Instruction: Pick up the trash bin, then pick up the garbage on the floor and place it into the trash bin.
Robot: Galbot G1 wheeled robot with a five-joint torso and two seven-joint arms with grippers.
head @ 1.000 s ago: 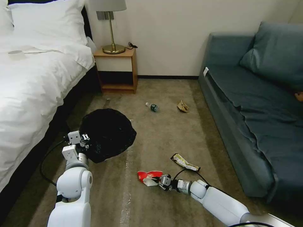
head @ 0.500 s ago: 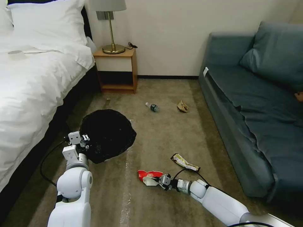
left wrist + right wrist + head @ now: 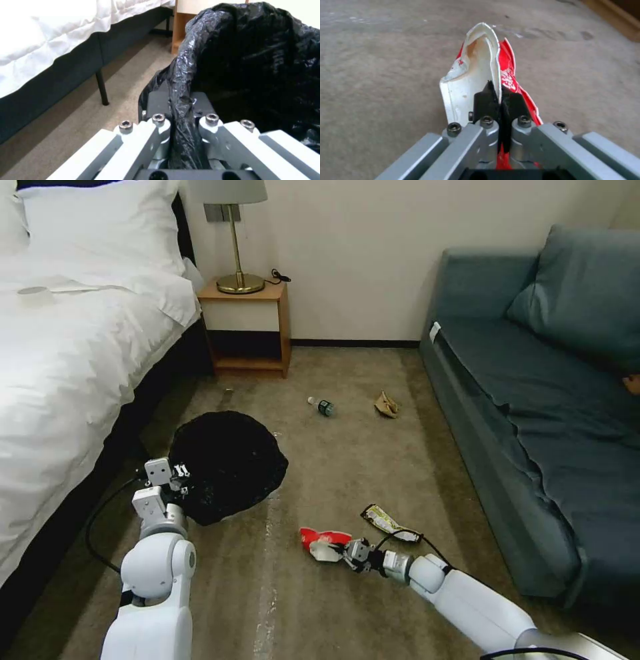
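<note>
The trash bin [image 3: 227, 463], covered by its crinkled black bag [image 3: 253, 57], is held up beside the bed by my left gripper [image 3: 181, 481], which is shut on the bag-covered rim [image 3: 181, 110]. My right gripper [image 3: 339, 549] is shut on the red-and-white crumpled wrapper [image 3: 323, 540] [image 3: 480, 72], held just above the carpet. A flat dark-and-yellow snack wrapper [image 3: 390, 523] lies right behind that arm. Farther off on the carpet lie a small clear bottle [image 3: 321, 407] and a crumpled brown paper [image 3: 387, 405].
A white bed [image 3: 73, 347] runs along the left, with its dark frame and leg [image 3: 101, 87] close to the bin. A wooden nightstand [image 3: 250, 323] with a brass lamp stands at the back wall. A blue-grey sofa [image 3: 533, 400] lines the right side.
My right gripper has lifted the red-and-white wrapper slightly and carried it a little forward and to the right. The left arm and bin have stayed put.
</note>
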